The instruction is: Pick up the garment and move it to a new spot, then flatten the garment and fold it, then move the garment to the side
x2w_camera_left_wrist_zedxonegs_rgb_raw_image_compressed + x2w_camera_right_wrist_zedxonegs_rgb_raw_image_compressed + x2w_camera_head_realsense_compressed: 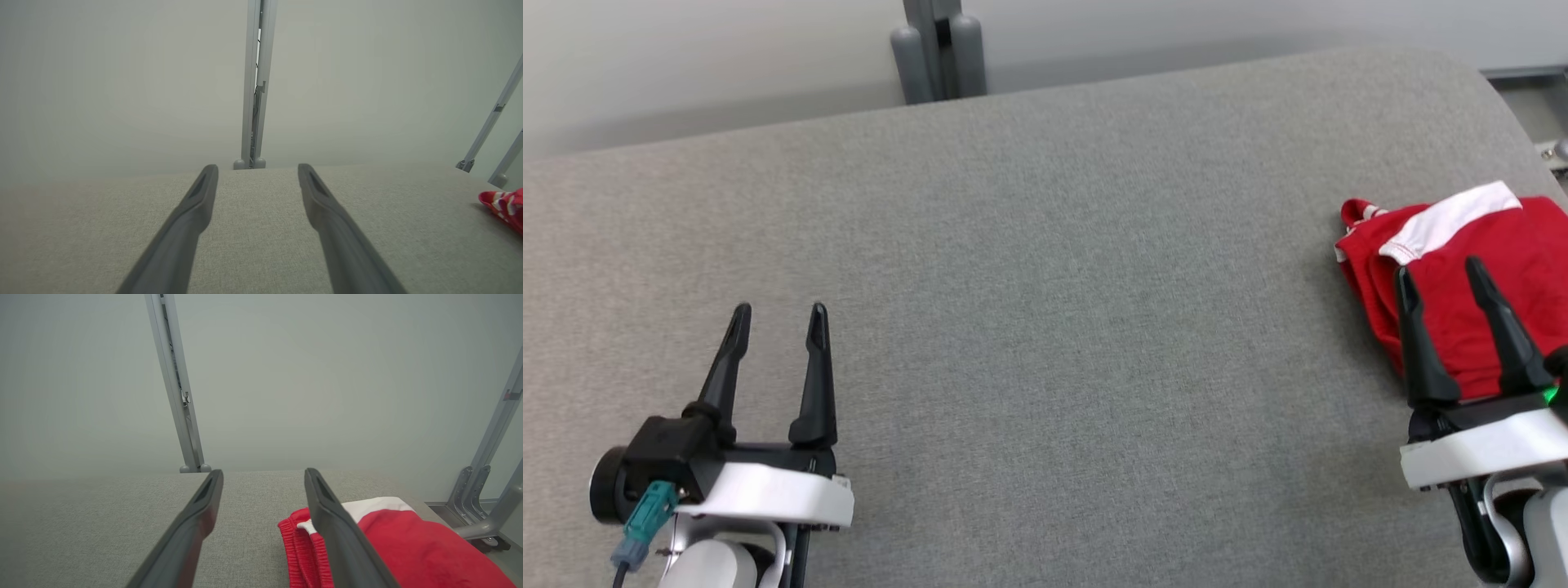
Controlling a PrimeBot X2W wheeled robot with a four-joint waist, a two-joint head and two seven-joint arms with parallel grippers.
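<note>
The garment [1458, 269] is red with a white stripe, folded into a compact bundle at the far right of the grey table [1045, 286]. My right gripper [1439, 271] hovers open above its near edge with nothing between the fingers. In the right wrist view the garment [408, 547] lies under and right of the right finger, and the right gripper [263, 475] stands open. At the lower left, my left gripper [778, 317] is open over bare fabric, far from the garment. The left wrist view shows the left gripper [257, 169] open and a corner of the garment [504, 206] at the right edge.
A grey metal post [938, 49] rises behind the table's far edge. Metal frame legs [486, 498] stand off the table's right end, close to the garment. The table's right corner [1494, 90] is rounded.
</note>
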